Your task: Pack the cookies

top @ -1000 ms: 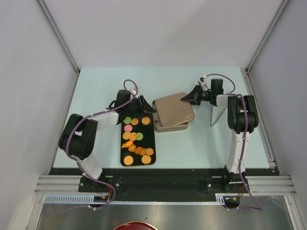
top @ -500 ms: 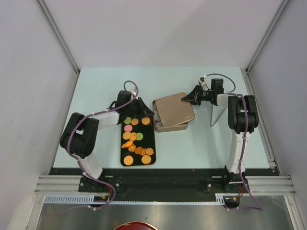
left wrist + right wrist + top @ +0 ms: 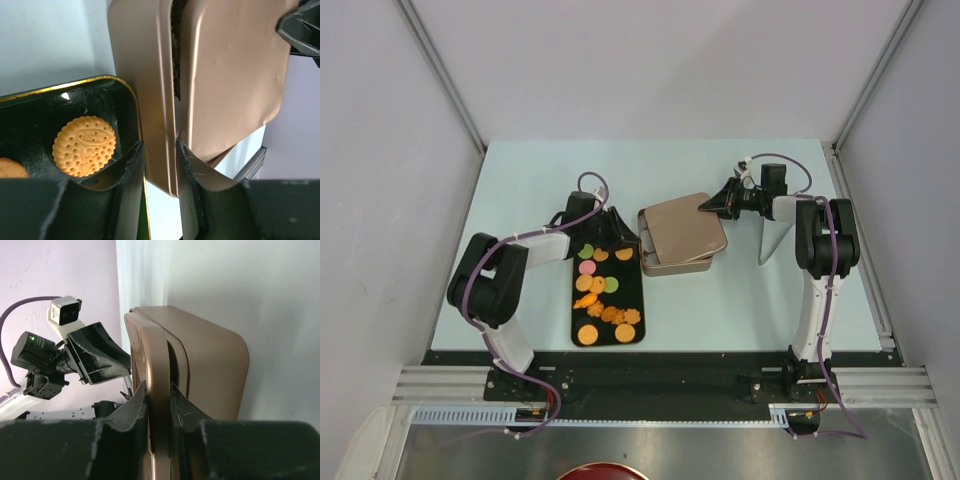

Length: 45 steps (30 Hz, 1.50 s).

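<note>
Left tool point(image 3: 160, 150) first: its jaws stand narrow, with the corner wall of the champagne-gold rectangular metal tin base point(image 3: 140, 65) in the gap. We cannot tell whether they pinch it. On the tin base's right side, the right tool point(image 3: 157, 387) is clamped on the edge of the matching gold metal lid point(image 3: 682, 228). That lid lies tilted over the tin base and hides what is inside. Just left of the tin base lies the black oblong tray with a gold rim point(image 3: 628, 272). All the cookies point(image 3: 600, 290) we can see are on it: small and flat, in mixed shapes, mostly orange, a few green and pink. Everything rests on the pale blue-green table point(image 3: 520, 180).

We judge the cookies light, stiff and brittle, dry enough not to slip but likely to chip or snap under a hard squeeze. Lying flat, they offer little to grip. We would take one across its width by opposite edges, closing gently, and choose one that lies apart from its neighbours.

The orange cookie nearest the tin base carries pricked dots and a stamped centre mark, too fine for us to read. We find no label on the tin base, lid or tray.
</note>
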{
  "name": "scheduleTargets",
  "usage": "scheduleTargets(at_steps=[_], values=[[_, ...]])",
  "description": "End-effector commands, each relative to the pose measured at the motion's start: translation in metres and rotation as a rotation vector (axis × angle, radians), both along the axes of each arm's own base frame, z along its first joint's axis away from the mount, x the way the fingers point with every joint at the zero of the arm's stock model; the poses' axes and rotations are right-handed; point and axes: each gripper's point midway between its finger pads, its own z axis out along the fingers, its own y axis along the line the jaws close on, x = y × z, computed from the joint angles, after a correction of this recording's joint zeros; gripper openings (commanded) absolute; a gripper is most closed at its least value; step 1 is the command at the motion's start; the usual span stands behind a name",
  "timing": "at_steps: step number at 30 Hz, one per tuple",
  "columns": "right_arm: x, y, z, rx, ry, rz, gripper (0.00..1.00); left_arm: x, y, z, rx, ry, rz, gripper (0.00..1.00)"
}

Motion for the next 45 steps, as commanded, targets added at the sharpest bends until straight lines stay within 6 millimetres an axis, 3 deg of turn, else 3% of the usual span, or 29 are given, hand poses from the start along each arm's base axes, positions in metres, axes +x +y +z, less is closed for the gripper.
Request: scheduleTargets(at_steps=[1, 8, 10, 14, 18, 24, 25, 26, 27, 40, 44, 45], values=[[-0.006, -0.013, -0.048, -0.13, 0.117, -0.077, 0.01, 0.016, 0.003, 0.004, 0.031, -0.041, 0.013, 0.34], [-0.008, -0.005, -0.045, -0.122, 0.107, -0.058, 0.04, 0.018, -0.001, 0.004, 0.014, -0.038, 0.012, 0.3], [-0.009, -0.003, -0.042, -0.123, 0.102, -0.054, 0.12, 0.018, -0.003, 0.006, 0.013, -0.043, 0.009, 0.29], [-0.005, -0.002, -0.025, -0.118, 0.064, -0.06, 0.16, 0.019, -0.007, 0.009, 0.005, -0.048, 0.002, 0.28], [-0.001, -0.006, -0.007, -0.115, 0.031, -0.076, 0.3, 0.018, -0.009, 0.009, 0.0, -0.048, -0.002, 0.28], [-0.003, -0.009, 0.0, -0.148, 0.022, -0.088, 0.36, 0.017, -0.011, 0.009, -0.002, -0.046, -0.008, 0.29], [-0.004, -0.01, -0.001, -0.16, 0.032, -0.09, 0.42, 0.016, -0.011, 0.01, -0.003, -0.044, -0.009, 0.29], [-0.004, -0.011, -0.001, -0.171, 0.032, -0.092, 0.87, 0.017, -0.011, 0.009, -0.001, -0.046, -0.009, 0.29], [-0.004, -0.013, -0.001, -0.185, 0.021, -0.09, 1.0, 0.016, -0.011, 0.01, 0.0, -0.047, -0.011, 0.29], [-0.002, -0.041, 0.002, -0.333, 0.019, -0.169, 1.0, 0.016, -0.012, 0.012, 0.0, -0.052, -0.015, 0.29], [0.003, -0.061, 0.016, -0.425, -0.037, -0.235, 1.0, 0.016, -0.012, 0.013, 0.001, -0.055, -0.016, 0.29], [0.007, -0.068, 0.031, -0.454, -0.076, -0.275, 1.0, 0.016, -0.011, 0.013, 0.0, -0.055, -0.016, 0.29]])
